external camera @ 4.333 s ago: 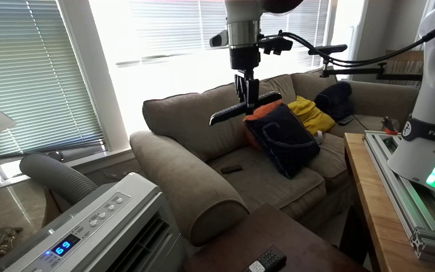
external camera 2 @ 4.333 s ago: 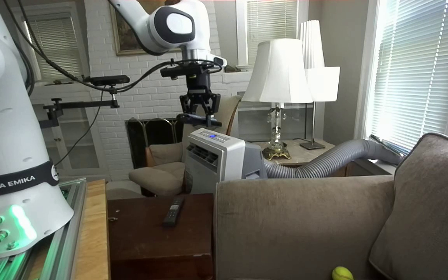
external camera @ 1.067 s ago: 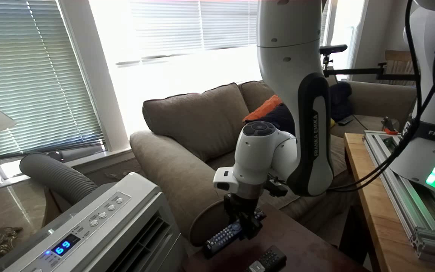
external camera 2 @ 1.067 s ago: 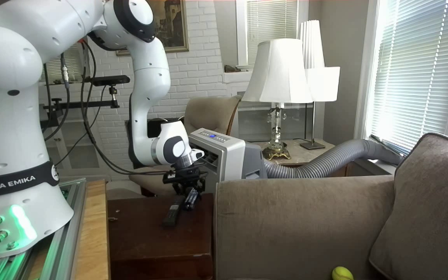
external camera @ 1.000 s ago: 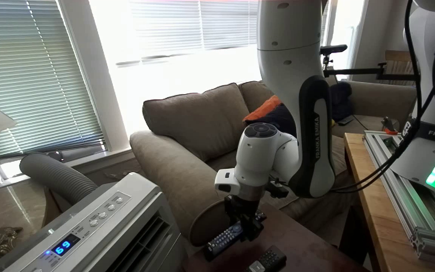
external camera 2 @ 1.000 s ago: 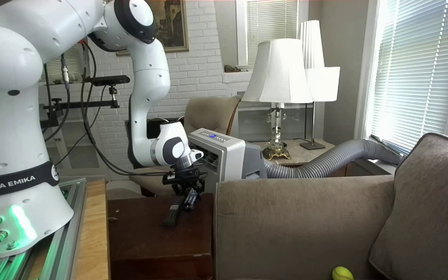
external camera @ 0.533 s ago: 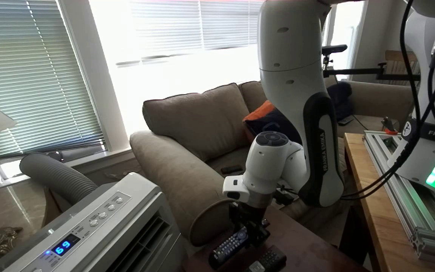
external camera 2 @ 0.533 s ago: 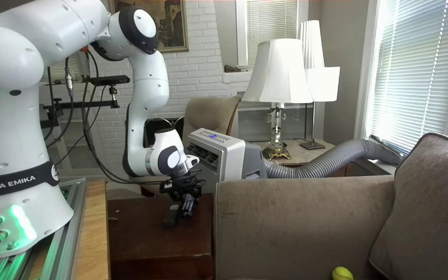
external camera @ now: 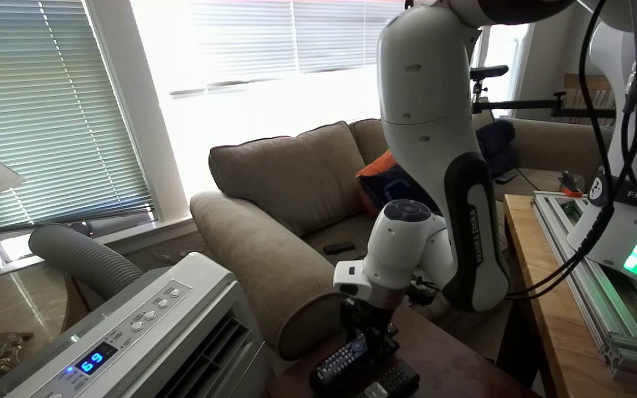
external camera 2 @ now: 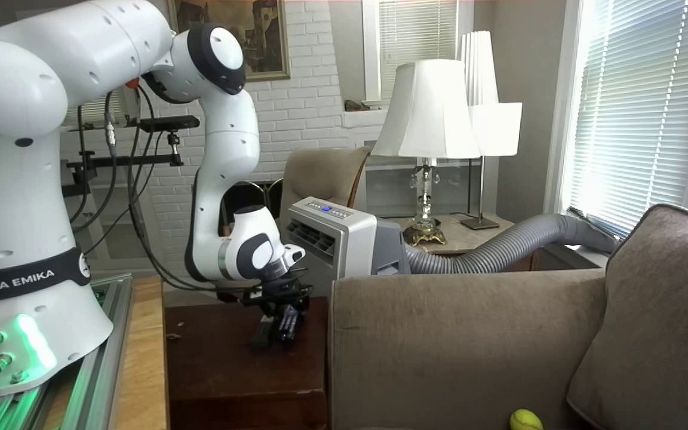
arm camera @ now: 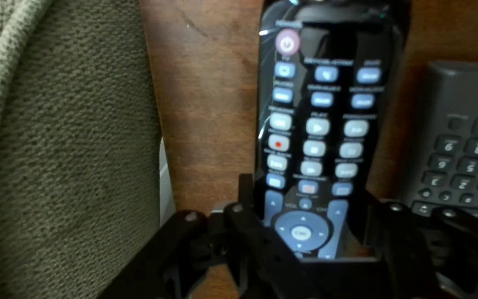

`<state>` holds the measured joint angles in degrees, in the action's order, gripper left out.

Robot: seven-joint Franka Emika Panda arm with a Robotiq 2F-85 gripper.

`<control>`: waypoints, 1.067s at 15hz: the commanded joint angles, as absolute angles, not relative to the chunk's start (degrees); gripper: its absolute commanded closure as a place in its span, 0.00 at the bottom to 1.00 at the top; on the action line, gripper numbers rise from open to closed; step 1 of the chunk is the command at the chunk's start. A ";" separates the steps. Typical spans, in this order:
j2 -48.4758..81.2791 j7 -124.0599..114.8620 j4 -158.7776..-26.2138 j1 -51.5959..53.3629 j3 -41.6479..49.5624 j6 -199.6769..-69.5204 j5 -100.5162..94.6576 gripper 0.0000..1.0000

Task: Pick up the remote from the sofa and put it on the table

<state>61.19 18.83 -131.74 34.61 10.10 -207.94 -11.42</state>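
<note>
Held the remote (arm camera: 315, 137) squeezed in the gripper (arm camera: 309, 211), lower over the desk (external camera 2: 218, 370) than moments earlier; could not tell whether touching it. Left, in the wrist view, a bare strip to the edge beside the sofa (arm camera: 73, 145), a narrower gap to the charcoal handset (arm camera: 463, 162). Showed glossy black, with pale button rows, pinkish power key, round OK pad.

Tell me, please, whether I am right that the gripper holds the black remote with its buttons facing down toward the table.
Not quite: the wrist view shows the buttons of the black remote facing up, away from the table. The gripper does hold it.
</note>
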 commanded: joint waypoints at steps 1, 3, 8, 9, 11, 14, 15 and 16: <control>63.26 20.34 -129.77 34.83 9.58 -209.44 -8.22 0.73; 63.74 20.15 -129.17 34.75 9.42 -209.34 -7.76 0.73; 64.70 20.10 -128.01 34.47 8.92 -208.66 -8.04 0.73; 64.85 20.16 -127.89 34.52 8.95 -208.54 -8.10 0.67; 65.06 20.22 -127.74 34.56 8.99 -208.43 -8.18 0.22; 65.27 20.21 -127.35 34.46 9.05 -208.28 -8.23 0.03; 65.05 20.21 -127.44 34.46 9.09 -208.23 -8.25 0.00; 64.47 20.13 -127.77 34.25 8.99 -208.10 -8.39 0.00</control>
<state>64.18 18.83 -128.39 34.59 9.45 -208.04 -10.07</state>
